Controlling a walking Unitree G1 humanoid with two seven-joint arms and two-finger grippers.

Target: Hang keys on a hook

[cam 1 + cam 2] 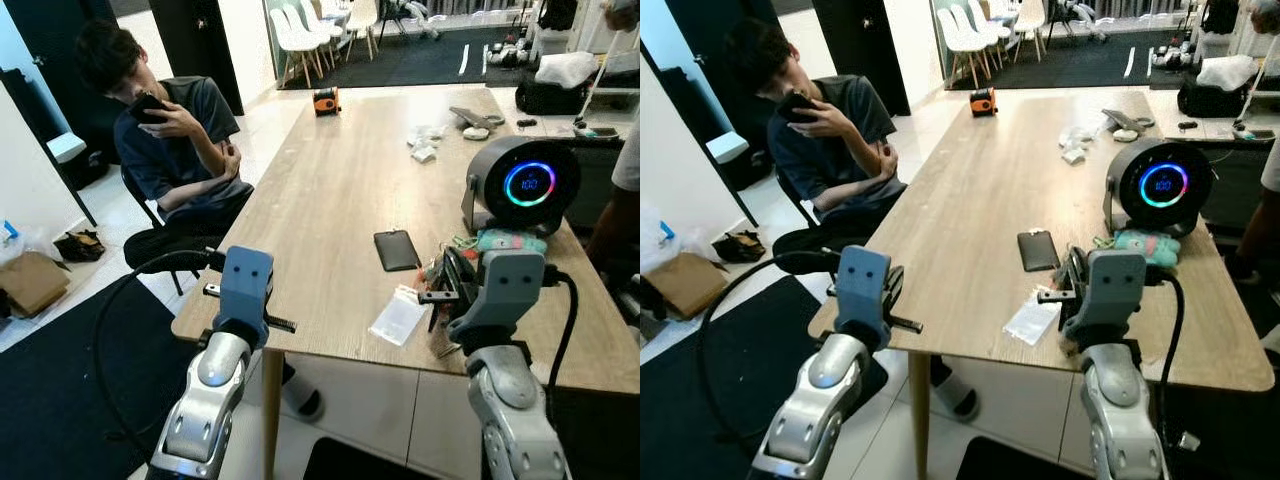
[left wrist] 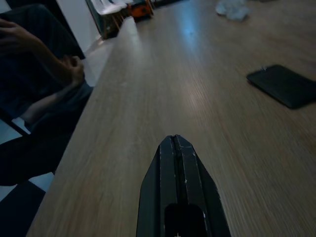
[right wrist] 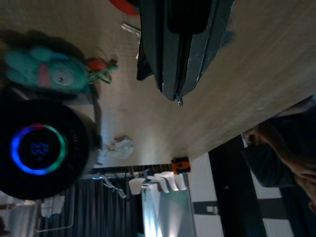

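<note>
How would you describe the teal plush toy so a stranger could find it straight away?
Start at the long wooden table and find the round black speaker with the glowing blue ring on the robot's right side. The teal plush toy lies at the speaker's foot, the only soft, fuzzy thing there, unlike the flat black phone beside it.

Small bunch of keys point(image 1: 438, 272) on table point(image 1: 330, 190), beside teal plush point(image 1: 510, 241)

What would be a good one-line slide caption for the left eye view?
Both arms raised at the near edge of a wooden table, right tool by the keys, a seated person on a phone at left.
</note>
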